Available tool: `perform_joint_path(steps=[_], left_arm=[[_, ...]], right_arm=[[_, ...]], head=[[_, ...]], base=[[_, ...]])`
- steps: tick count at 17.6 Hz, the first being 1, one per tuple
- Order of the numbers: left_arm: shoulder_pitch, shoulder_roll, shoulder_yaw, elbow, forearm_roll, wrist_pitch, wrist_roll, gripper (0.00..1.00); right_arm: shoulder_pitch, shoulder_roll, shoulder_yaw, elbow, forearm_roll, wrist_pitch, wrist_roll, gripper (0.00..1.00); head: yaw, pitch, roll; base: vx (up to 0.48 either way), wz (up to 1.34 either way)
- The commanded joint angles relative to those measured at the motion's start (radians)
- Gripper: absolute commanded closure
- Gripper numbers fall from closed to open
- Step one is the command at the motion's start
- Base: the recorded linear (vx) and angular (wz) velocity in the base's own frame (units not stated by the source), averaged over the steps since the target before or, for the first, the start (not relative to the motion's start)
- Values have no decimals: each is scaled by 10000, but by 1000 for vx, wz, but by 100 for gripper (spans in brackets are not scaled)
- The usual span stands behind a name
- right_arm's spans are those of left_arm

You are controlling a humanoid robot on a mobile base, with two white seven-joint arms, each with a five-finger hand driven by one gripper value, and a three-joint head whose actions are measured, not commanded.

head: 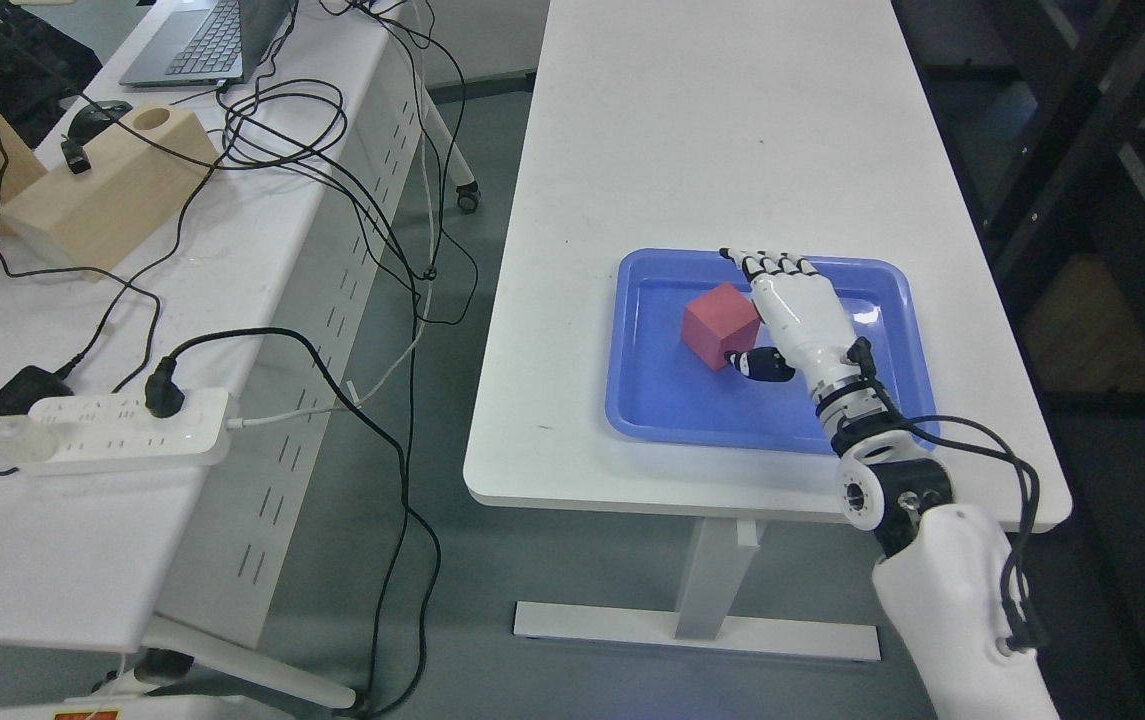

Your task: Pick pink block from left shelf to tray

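Observation:
A pink block (717, 325) rests inside the blue tray (637, 405) on the white table, left of the tray's middle. My right hand (758, 312) comes in from the lower right and sits directly to the right of the block. Its fingers (780, 268) are stretched out flat towards the tray's far rim. The dark thumb tip (754, 364) lies by the block's lower right corner. The hand is open and touches or nearly touches the block's right face without closing on it. My left arm does not show.
The tray sits near the front edge of the white table (712, 130). A second table on the left carries a power strip (112, 425), tangled cables, a wooden block (107, 195) and a laptop (202, 40). Dark shelving (1082, 130) stands at the right.

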Motion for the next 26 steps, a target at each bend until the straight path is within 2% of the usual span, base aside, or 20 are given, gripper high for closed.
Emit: perform_joint_path(steps=[1,3,4,7,10,14,22,26], left_arm=[[15,175,3,-175,0,13,-7,0],[-1,175,3,-175,0,13,-7,0],[-1,175,-12,-175,0,13,-7,0],[-1,175,-12,-175,0,-2,-7,0],[14,175,3,-175,0,-2,-7,0],[-1,175,-12,-175,0,13,-7,0],[-1,175,-12,-175,0,13,-7,0],[-1,175,-12,-175,0,-2,-7,0]], right_arm=[[362,-1085,-980,-720,-3099,-130,43,2],[515,-1347,-1196,-843,-4117,-389,28,1],[729,-1363,-1471,-980,-4485,-968,-48,1],[1113,-1255,-2147,-1334,-4688,-1923,-567,1],[1573,-1378,-2561,-1548,-4688,-2217,-1673,1],[2370,-1424,-3298,-1717,-5008,-2217,-1599,1],[3935,-1578,-3299,-1687,-10235,-2661,-1598,0],[4426,-1486,-3207,-1687,-11038,-2738,-1401,0]], head=[[0,0,0],[0,0,0],[0,0,0],[0,0,0],[0,0,0],[0,0,0],[0,0,0],[0,0,0]], base=[[0,0],[0,0],[0,0],[-18,0],[-53,0],[-101,0],[-164,-4],[-112,-32]])
